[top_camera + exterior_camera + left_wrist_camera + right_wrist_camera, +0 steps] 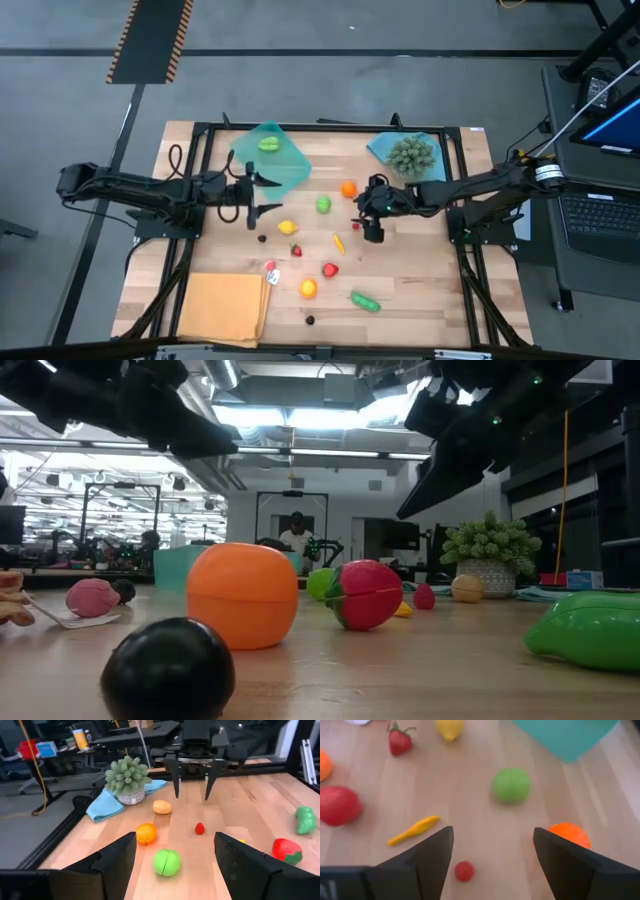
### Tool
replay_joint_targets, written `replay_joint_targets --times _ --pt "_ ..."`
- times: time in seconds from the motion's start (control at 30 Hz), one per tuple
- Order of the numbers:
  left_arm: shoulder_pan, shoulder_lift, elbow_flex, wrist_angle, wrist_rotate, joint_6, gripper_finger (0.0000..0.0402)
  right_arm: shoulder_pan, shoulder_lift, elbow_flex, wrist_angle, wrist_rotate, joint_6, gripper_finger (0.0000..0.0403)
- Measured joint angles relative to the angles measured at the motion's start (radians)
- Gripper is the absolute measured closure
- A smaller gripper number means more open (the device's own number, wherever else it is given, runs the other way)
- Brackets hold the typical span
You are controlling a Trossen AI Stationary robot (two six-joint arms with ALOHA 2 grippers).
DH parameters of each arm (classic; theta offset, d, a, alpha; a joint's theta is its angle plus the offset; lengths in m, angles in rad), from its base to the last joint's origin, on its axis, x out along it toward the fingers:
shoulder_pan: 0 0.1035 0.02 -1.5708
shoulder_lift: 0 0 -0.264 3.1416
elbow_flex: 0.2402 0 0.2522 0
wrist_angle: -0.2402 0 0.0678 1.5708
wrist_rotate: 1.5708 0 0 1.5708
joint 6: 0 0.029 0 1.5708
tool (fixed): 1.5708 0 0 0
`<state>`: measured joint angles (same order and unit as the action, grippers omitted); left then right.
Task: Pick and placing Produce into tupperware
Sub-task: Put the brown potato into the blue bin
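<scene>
The teal tupperware (272,160) sits far-left of centre on the table with one green piece (268,144) in it. Produce lies scattered on the wood: an orange (348,188), a green fruit (323,204), a lemon (287,227), a yellow pepper (338,242), a small red berry (464,871), a strawberry (296,250) and a cucumber (365,301). My right gripper (493,834) is open and hovers over the red berry, fingers pointing down. My left gripper (262,195) is open beside the tupperware's near edge, facing the green fruit (166,861).
A bushy grey-green plant (411,153) stands on a blue cloth (385,148) at the far right. An orange-tan mat (225,305) lies at the near left corner. A pink piece rests on a white card (272,270). More produce lies near the table's near edge.
</scene>
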<state>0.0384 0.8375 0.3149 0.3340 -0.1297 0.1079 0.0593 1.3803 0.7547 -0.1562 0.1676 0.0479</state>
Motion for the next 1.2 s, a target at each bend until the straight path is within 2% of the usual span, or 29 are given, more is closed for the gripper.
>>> replay_joint_targets --times 0.53,0.87,1.2 --pt "-0.016 0.0 0.0 -0.003 0.0 0.007 0.0146 0.002 -0.003 0.0 -0.102 0.0 -0.011 0.0126" --pt "-0.015 0.0 0.0 -0.003 0.0 0.007 0.0144 -0.012 -0.003 0.001 -0.266 0.031 -0.1 0.0126" --pt "-0.015 0.0 0.0 -0.003 0.0 0.007 0.0142 -0.011 -0.003 0.001 -0.327 0.198 -0.214 0.0126"
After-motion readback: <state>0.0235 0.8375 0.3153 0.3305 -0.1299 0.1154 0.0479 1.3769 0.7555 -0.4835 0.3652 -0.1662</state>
